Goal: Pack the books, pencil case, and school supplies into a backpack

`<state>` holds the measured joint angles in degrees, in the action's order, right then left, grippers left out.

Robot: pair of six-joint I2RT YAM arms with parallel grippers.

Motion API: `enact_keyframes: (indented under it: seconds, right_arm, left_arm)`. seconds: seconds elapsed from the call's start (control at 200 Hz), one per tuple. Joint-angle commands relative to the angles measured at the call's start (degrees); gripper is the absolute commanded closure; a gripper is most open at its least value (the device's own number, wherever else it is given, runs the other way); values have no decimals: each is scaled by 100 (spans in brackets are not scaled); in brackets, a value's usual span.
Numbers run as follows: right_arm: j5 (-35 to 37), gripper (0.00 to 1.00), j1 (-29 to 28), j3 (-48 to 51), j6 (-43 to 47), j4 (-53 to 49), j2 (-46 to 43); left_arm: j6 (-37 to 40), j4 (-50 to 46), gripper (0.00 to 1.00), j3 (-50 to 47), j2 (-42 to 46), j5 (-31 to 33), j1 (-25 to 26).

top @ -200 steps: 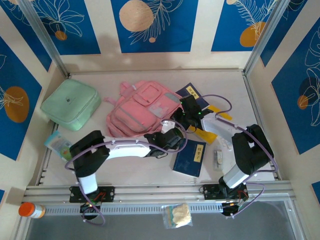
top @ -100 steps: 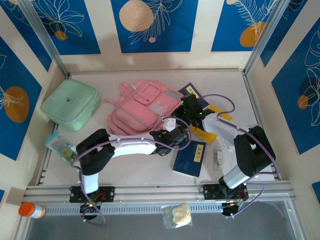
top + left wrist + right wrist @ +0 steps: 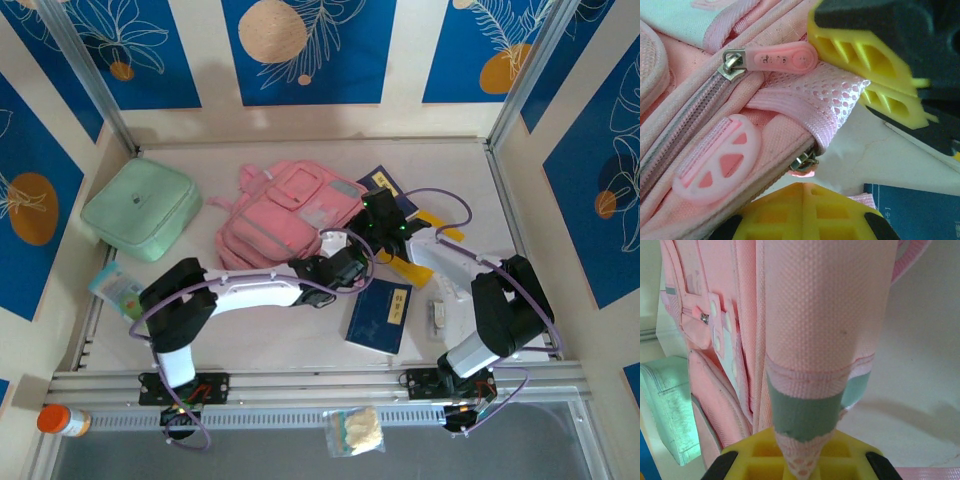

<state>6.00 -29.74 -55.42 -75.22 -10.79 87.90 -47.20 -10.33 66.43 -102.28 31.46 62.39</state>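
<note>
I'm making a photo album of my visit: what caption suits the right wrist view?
Right hand pinching a strap of the pink backpack, mint green pouch in the background.

You had the backpack (image 3: 285, 225) lying mid-table, toward the back. The pouch (image 3: 140, 210) sat well to its left, near the left wall, and a packet (image 3: 118, 290) lay in front of that pouch at the table's left edge. Just right of the backpack, at the back, lay the far book (image 3: 385, 188); the near book (image 3: 378, 315) lay closer to you, right of centre. The booklet (image 3: 415, 268) lay between them. At the backpack's right edge, the left gripper (image 3: 350, 262) sat in front of the right gripper (image 3: 372, 218).
</note>
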Motion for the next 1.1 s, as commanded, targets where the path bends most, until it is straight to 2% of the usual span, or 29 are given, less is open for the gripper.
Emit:
enact_keyframes:
  seconds: [0.0, 0.125, 0.27, 0.53, 0.665, 0.775, 0.91, 1.096]
  right_arm:
    - [-264, 100, -113, -231, 104, -257, -286]
    - [-321, 100, -6, -297, 122, -241, -246]
    - [-494, 100, 134, -439, 181, -250, -133]
    - [-535, 100, 192, -601, 210, -265, 17]
    - [-493, 100, 43, -496, -33, -127, -93]
    - [-681, 100, 22, -393, -317, 73, -121]
    - [-677, 100, -82, -436, -456, 13, -232]
    - [-704, 100, -58, -535, -571, -241, -328]
  left_arm:
    - [110, 41, 100, -263, 359, -356, -226]
    - [167, 68, 100, -653, 668, -735, -318]
    - [288, -315, 100, -923, 949, -771, -341]
    - [284, -160, 100, -1516, 1442, -1129, -399]
    - [511, 423, 100, -1398, 1339, -1604, -377]
    - [486, 515, 100, -1052, 992, -1608, -343]
    - [354, 356, 83, -586, 669, -1273, -298]
    - [70, -428, 70, -46, 355, -386, -339]
